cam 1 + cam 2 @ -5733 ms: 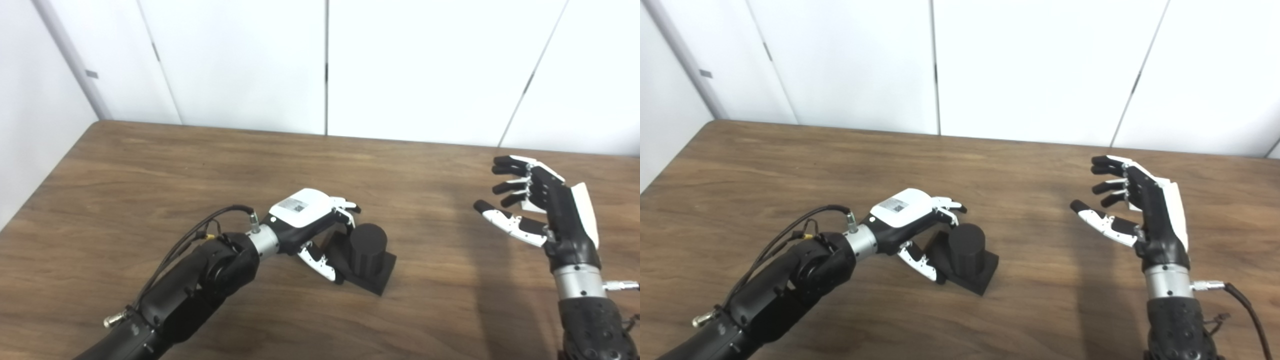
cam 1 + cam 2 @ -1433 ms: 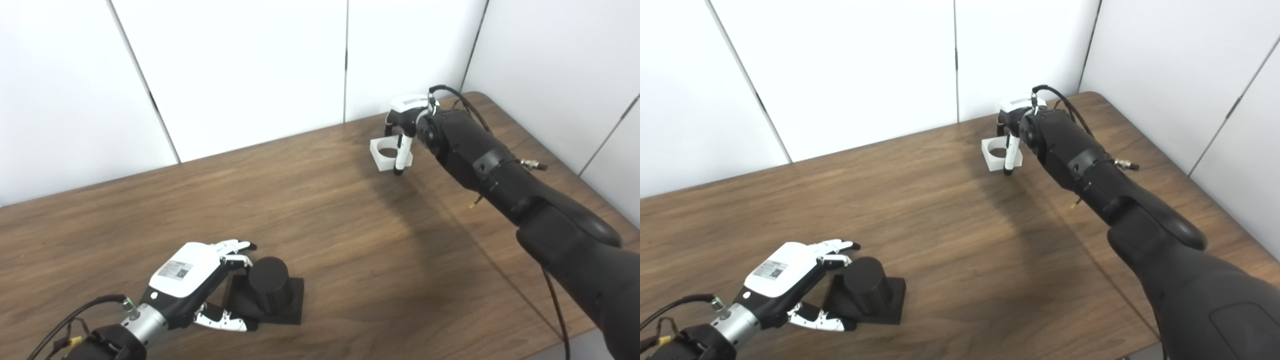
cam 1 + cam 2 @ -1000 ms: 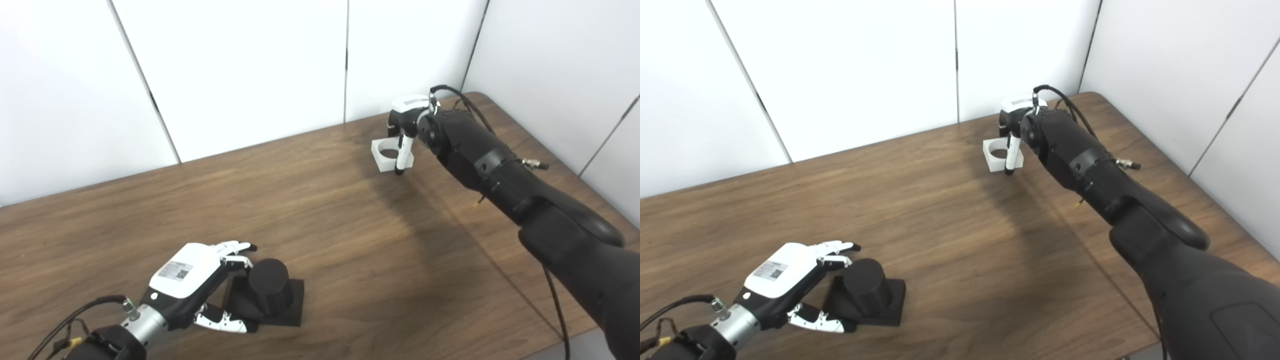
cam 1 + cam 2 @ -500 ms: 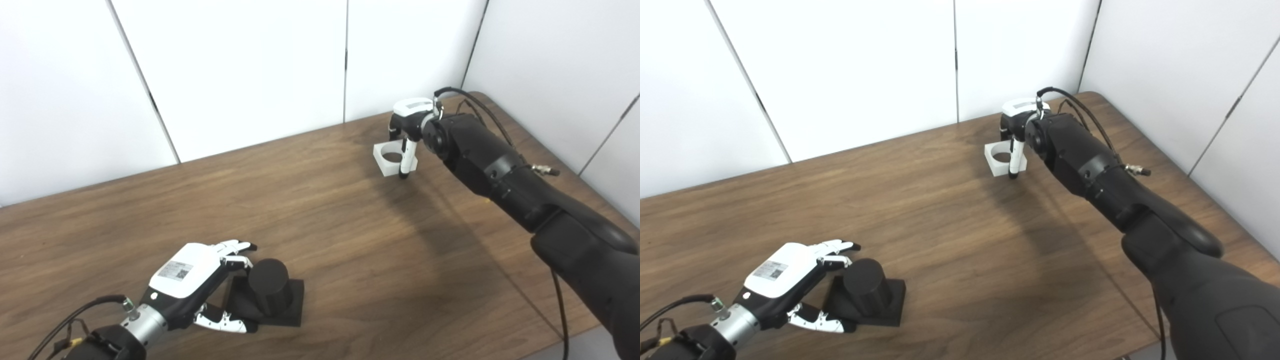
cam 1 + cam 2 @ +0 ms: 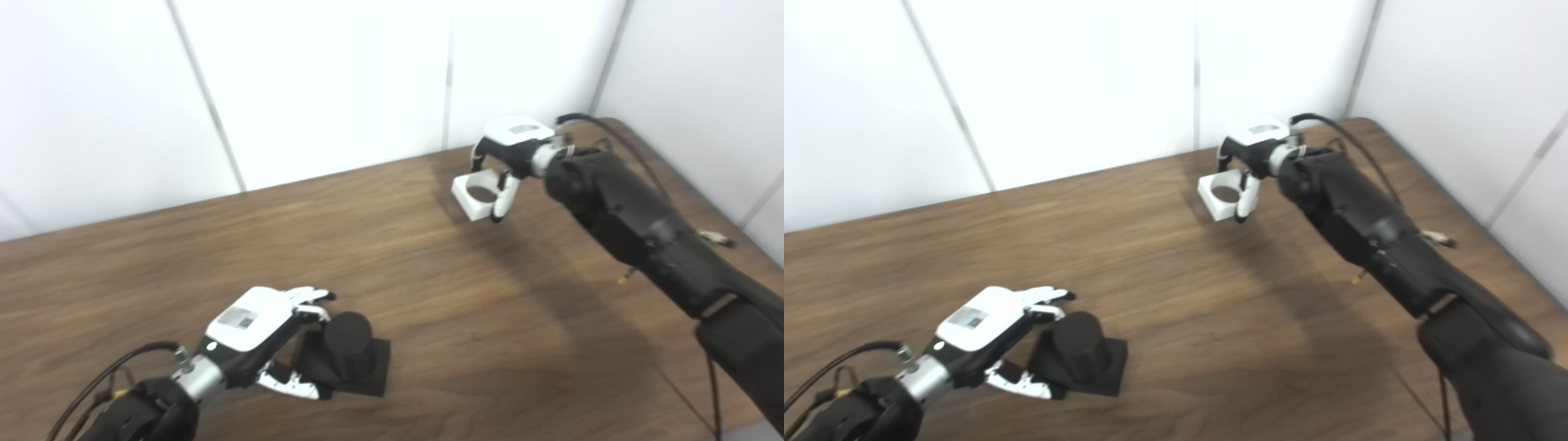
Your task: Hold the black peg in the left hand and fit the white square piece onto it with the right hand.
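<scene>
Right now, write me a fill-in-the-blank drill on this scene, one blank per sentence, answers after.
1. The right hand grips the white square piece, which has a round ____ through it.
2. The black peg stands on a square black ____.
3. The left hand rests against the peg's ____ side.
4. The table is made of ____.

Answers: hole; base; left; wood

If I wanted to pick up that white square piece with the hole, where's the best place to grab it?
Probably by two opposite outer walls, coming from above. The white square piece has flat sides and an open round hole, so pinching its outside leaves the hole free for the black peg. The right hand grips it about that way.
</scene>
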{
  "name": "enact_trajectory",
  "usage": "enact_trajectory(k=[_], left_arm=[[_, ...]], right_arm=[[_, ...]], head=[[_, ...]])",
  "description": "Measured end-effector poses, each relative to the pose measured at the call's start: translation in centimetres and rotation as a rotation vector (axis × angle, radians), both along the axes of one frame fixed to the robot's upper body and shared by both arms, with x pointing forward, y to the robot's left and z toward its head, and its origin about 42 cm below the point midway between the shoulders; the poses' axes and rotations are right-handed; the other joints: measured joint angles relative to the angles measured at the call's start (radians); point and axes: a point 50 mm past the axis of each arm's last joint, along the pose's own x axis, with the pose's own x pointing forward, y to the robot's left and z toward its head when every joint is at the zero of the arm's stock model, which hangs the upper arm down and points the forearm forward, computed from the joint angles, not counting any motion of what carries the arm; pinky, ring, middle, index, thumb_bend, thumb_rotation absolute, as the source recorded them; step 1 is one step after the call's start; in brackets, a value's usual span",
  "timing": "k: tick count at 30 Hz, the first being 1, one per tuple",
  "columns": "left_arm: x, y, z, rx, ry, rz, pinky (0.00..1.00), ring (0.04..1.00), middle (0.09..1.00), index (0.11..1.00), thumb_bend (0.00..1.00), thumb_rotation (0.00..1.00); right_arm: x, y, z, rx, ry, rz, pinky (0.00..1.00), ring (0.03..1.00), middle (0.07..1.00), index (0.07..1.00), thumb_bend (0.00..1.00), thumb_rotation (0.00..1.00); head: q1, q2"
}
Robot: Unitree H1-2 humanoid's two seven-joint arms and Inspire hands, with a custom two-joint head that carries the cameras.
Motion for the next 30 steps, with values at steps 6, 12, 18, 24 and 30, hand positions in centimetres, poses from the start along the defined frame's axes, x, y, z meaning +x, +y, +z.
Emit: enact_trajectory(k=[6,12,18,24,30], left_arm=[[0.3,-0.3,0.0,-0.004,0.002,0.001,0.77,0.896,0.906,0.491,0.52,0.07],[0.6,-0.7,-0.1,-0.006,0.005,0.002,0.78,0.895,0.909,0.491,0.52,0.07],[0.8,-1.2,-0.1,-0.007,0.001,0.002,0.77,0.902,0.919,0.491,0.52,0.07],[1.1,-1.9,0.1,0.001,-0.007,0.014,0.77,0.916,0.927,0.491,0.52,0.07],[1.3,-2.1,0.3,0.020,-0.009,0.009,0.77,0.916,0.923,0.492,0.52,0.07]], right_arm=[[-0.8,0.6,0.7,0.026,-0.008,0.055,0.88,0.881,0.792,0.481,0.52,0.13],[-1.5,1.5,2.0,0.064,-0.026,0.108,0.87,0.873,0.796,0.481,0.52,0.13],[-2.5,3.1,3.2,0.076,-0.038,0.196,0.83,0.869,0.803,0.481,0.52,0.13],[-3.5,4.5,4.3,0.116,-0.022,0.278,0.83,0.868,0.808,0.480,0.52,0.13],[-4.7,6.2,5.4,0.171,-0.018,0.369,0.78,0.861,0.809,0.480,0.52,0.13]], head=[[0.081,0.021],[0.170,0.038],[0.233,0.057],[0.258,0.063],[0.249,0.066]])
